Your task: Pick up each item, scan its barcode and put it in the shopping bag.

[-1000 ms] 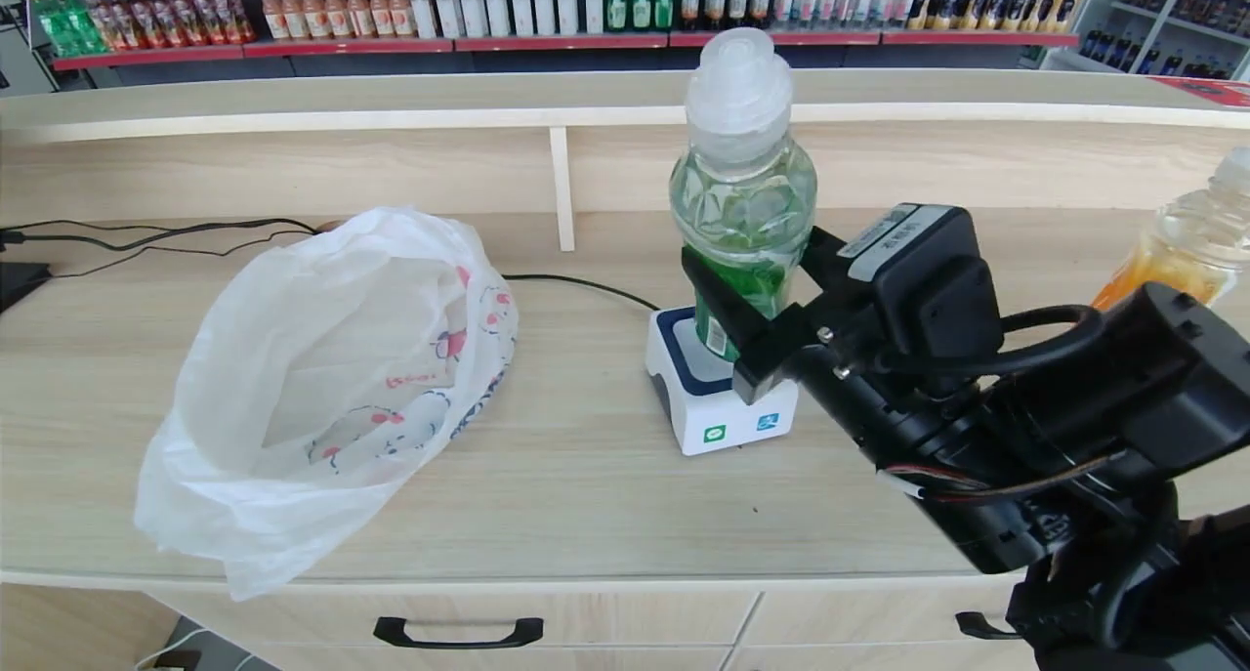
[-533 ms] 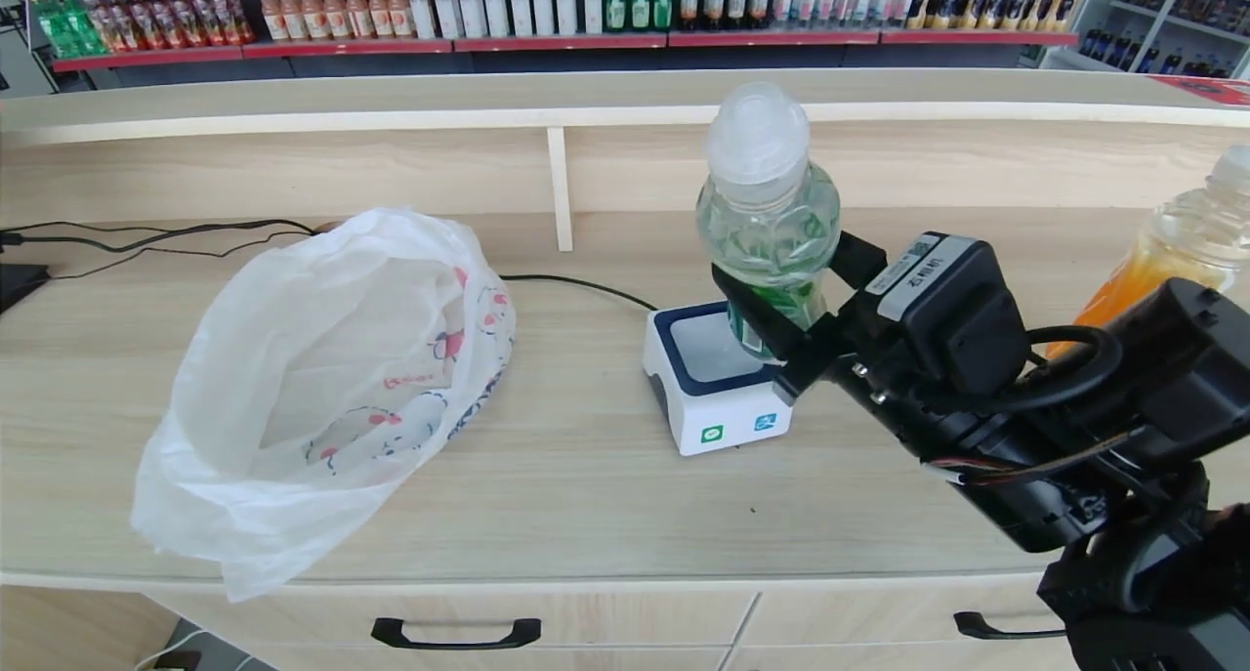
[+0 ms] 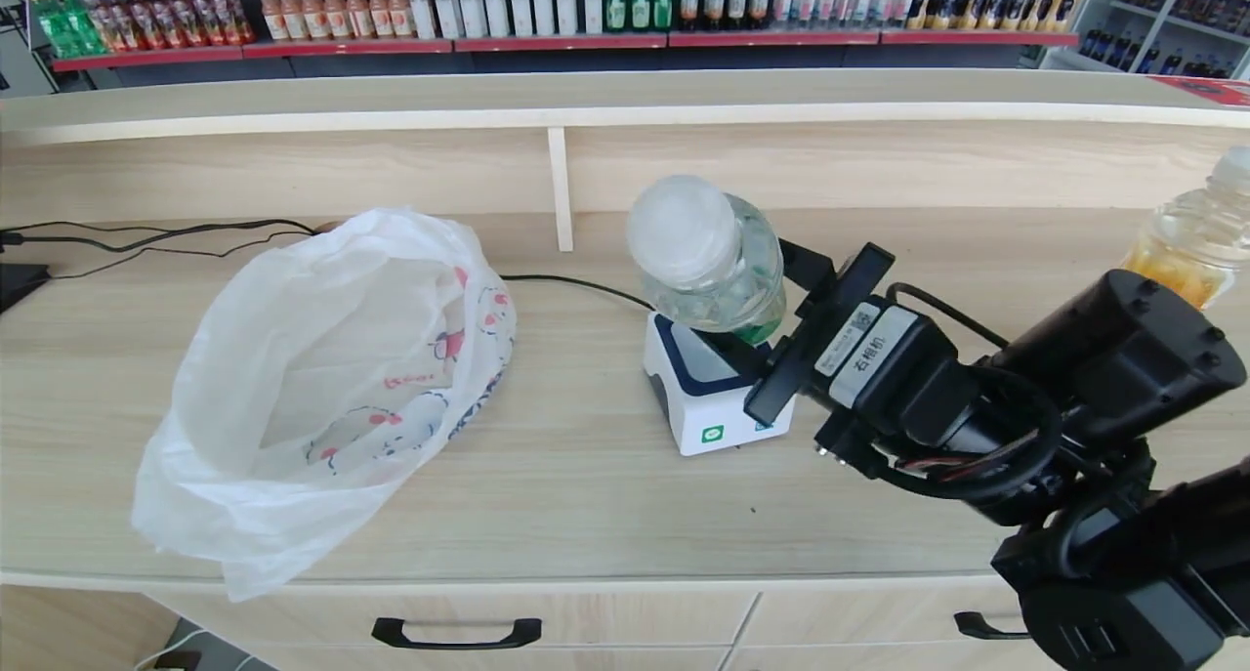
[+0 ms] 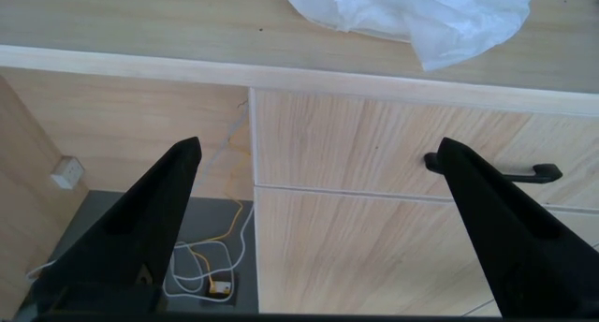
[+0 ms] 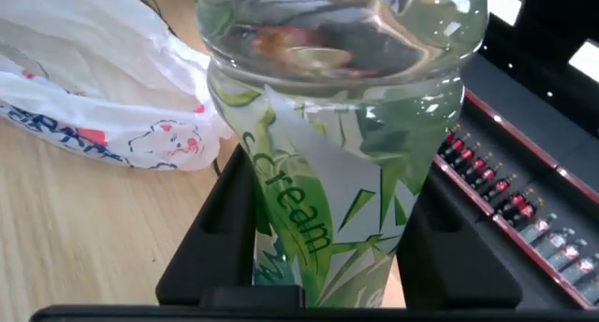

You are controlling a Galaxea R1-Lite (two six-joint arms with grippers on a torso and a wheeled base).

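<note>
Nearest, the left gripper (image 4: pixel 318 228) hangs low before the counter's drawer fronts (image 4: pixel 374 238), its fingers spread wide with nothing between them, and a corner of the shopping bag (image 4: pixel 421 13) lies on the counter edge above the fingertips. Higher up, the right gripper (image 3: pixel 771 324) has its fingers pressed against the two sides of the green-label bottle (image 3: pixel 708 256), gripping it low on the label, as the right wrist view shows. The bottle is clear of the counter (image 3: pixel 586 495) and tilted, its cap leaning out past the fingertips toward the bag side. Directly beneath the fingers and the bottle's lower end sits the white scanner (image 3: pixel 708 402), so the scanning step for this item appears to be in hand; whether the barcode faces the window cannot be told. Well beyond the fingertips, on the robot's left, the shopping bag (image 3: pixel 322 388) lies open, and no item can be made out inside it, so the bagging of this bottle looks undone. Behind the right wrist, away from the fingers, an orange drink bottle (image 3: pixel 1187 241) stands upright and untouched, likely the next to be picked, scanned and bagged.
</note>
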